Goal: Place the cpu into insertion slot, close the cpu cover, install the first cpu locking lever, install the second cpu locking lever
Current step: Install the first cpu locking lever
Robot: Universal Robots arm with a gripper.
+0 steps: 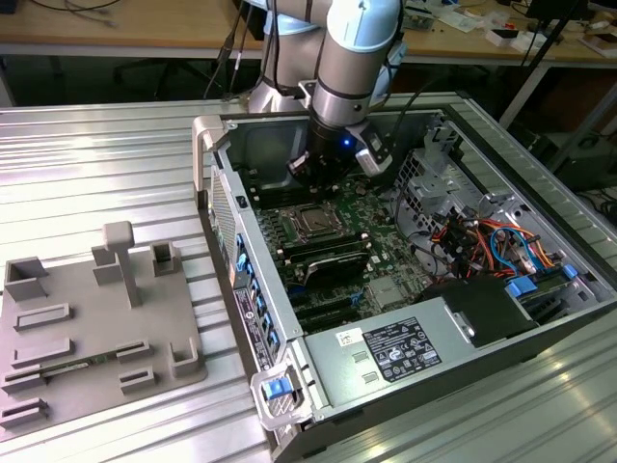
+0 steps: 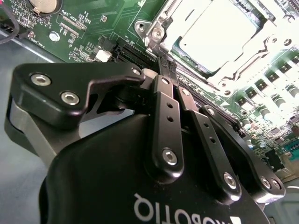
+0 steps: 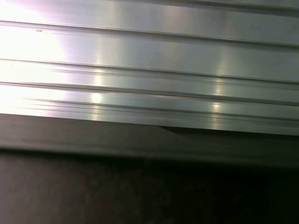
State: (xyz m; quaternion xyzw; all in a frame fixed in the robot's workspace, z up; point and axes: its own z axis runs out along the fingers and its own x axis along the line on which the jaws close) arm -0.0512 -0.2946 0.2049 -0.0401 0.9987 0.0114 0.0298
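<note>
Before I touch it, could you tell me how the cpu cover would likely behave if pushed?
The cpu cover is a thin metal frame, so probably light and slightly springy. Its polished surface may be slippery under the gripper. It lies around the cpu.

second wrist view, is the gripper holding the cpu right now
No: in the second wrist view the gripper has its fingers pressed together with nothing between them, and the cpu already sits in the socket beyond the fingertips.

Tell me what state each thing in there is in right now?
cpu: seated in the slot.
cover: closed over the cpu.
end effector: shut, holding nothing, tips beside the cover's corner.
computer case: side open, lying flat.
</note>
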